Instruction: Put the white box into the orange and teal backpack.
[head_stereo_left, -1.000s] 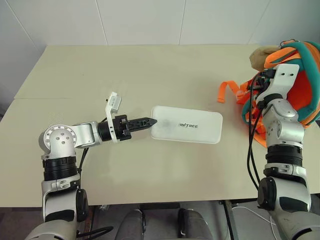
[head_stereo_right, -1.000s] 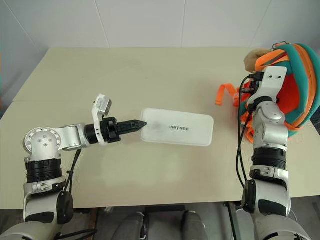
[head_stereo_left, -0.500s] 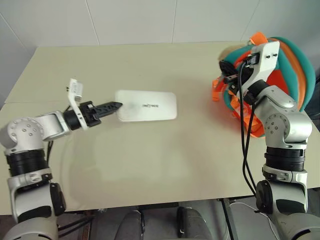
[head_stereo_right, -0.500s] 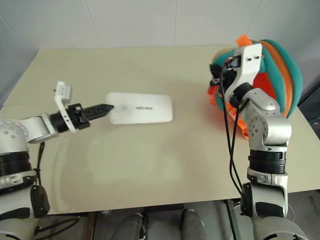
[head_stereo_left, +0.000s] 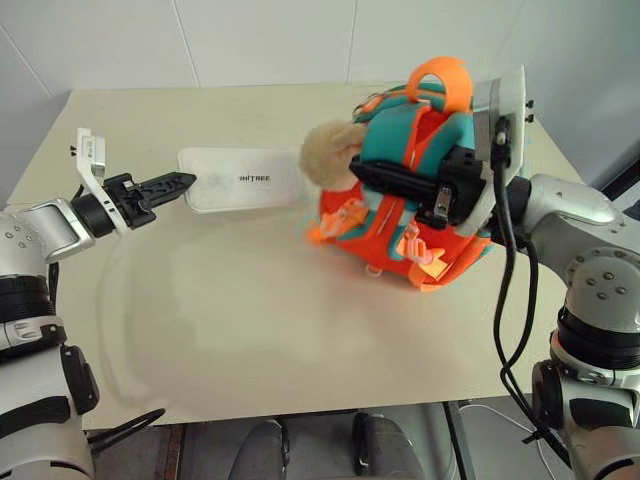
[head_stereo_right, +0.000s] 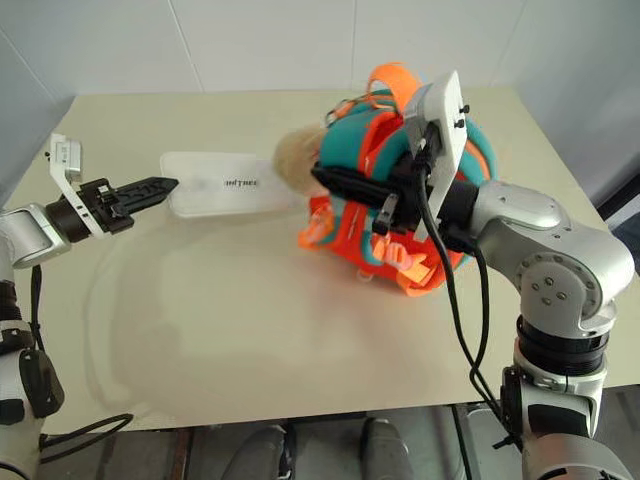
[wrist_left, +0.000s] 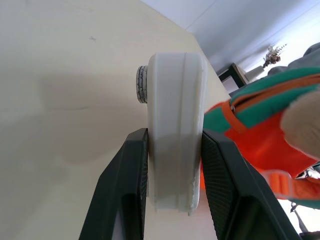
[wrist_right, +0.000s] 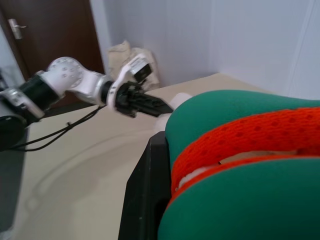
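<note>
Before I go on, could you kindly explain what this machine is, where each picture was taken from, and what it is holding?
This is a humanoid robot with two arms, each ending in a gripper of two black fingers. The two wide pictures come from a stereo camera on its head, looking down over a beige table. The other two come from cameras on its wrists, looking along each gripper's fingers.

The left gripper is shut on one end of the white box, a flat case with dark lettering; the left wrist view shows the box edge-on between the fingers. The right gripper is shut on the orange and teal backpack, carried beside the box. A beige plush toy hangs from the backpack, in front of the box's near end.
</note>
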